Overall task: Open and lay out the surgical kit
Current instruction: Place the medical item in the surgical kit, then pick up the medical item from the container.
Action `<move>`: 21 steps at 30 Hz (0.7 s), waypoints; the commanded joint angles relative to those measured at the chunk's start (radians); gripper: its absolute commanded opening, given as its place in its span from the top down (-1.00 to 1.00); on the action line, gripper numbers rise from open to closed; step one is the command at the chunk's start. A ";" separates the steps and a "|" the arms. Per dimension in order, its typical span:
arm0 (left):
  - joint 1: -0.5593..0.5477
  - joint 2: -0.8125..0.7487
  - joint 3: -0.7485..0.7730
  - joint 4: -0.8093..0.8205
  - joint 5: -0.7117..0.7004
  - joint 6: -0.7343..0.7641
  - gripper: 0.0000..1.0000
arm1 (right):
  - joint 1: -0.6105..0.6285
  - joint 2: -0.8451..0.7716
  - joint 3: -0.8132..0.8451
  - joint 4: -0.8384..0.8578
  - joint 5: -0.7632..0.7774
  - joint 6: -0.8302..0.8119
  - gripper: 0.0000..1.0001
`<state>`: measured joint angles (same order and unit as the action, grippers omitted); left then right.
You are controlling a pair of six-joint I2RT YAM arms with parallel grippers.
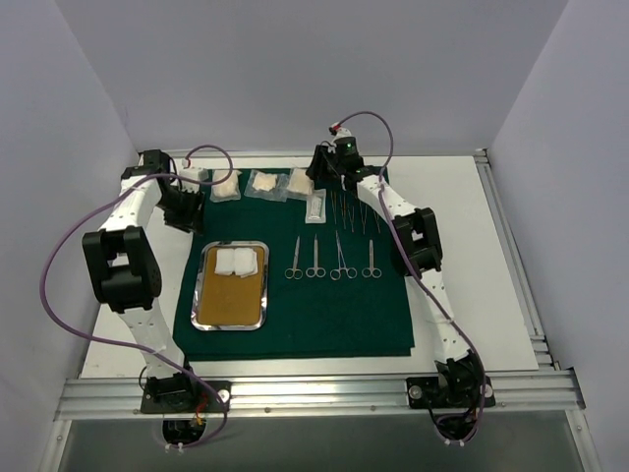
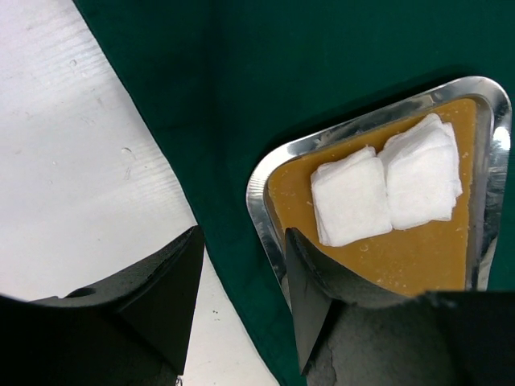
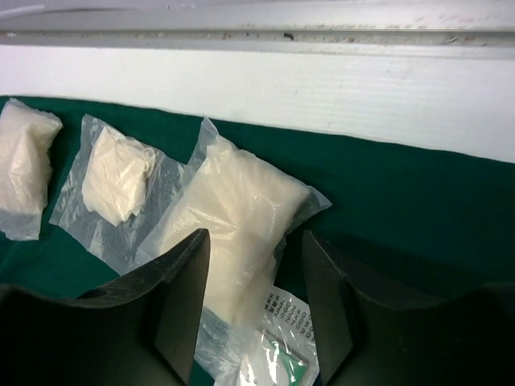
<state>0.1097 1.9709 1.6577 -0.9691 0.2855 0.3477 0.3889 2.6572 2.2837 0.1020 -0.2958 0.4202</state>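
Note:
The dark green drape (image 1: 324, 315) lies spread flat on the table. On its left stands the steel tray (image 1: 200, 295) with a tan liner and two white gauze squares (image 1: 236, 261). A row of scissors and forceps (image 1: 334, 258) lies in the middle, with thin tweezers (image 1: 354, 211) behind them. Clear gauze packets (image 1: 265, 185) line the back edge. My left gripper (image 1: 191, 214) is open and empty above the drape edge (image 2: 241, 96), beside the tray corner (image 2: 265, 209). My right gripper (image 3: 256, 289) is open, and its fingers straddle a gauze packet (image 3: 237, 217) without closing on it.
A printed packet with a green item (image 3: 282, 354) lies just near of the straddled packet. Two more packets (image 3: 121, 173) lie to its left. A metal rail (image 3: 241, 24) and the back wall run behind the drape. Bare white table (image 2: 72, 161) lies left of the drape.

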 commanded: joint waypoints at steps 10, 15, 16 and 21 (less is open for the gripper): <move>-0.038 -0.276 -0.153 -0.034 0.098 0.011 -0.04 | 0.275 -0.600 -0.591 0.118 0.521 0.004 0.11; -0.093 -0.296 -0.265 -0.008 0.020 0.039 0.11 | 0.422 -0.655 -0.733 0.099 0.430 0.126 0.49; -0.096 -0.294 -0.286 0.001 0.023 0.037 0.13 | 0.441 -0.649 -0.743 0.103 0.407 0.141 0.52; -0.099 -0.264 -0.326 0.049 0.032 0.010 0.16 | 0.522 -0.599 -0.774 0.113 0.330 0.229 0.46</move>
<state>0.0086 1.6974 1.3350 -0.9779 0.3202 0.3668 0.9245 2.0312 1.5242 0.2085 0.0532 0.5674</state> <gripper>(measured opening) 0.422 0.262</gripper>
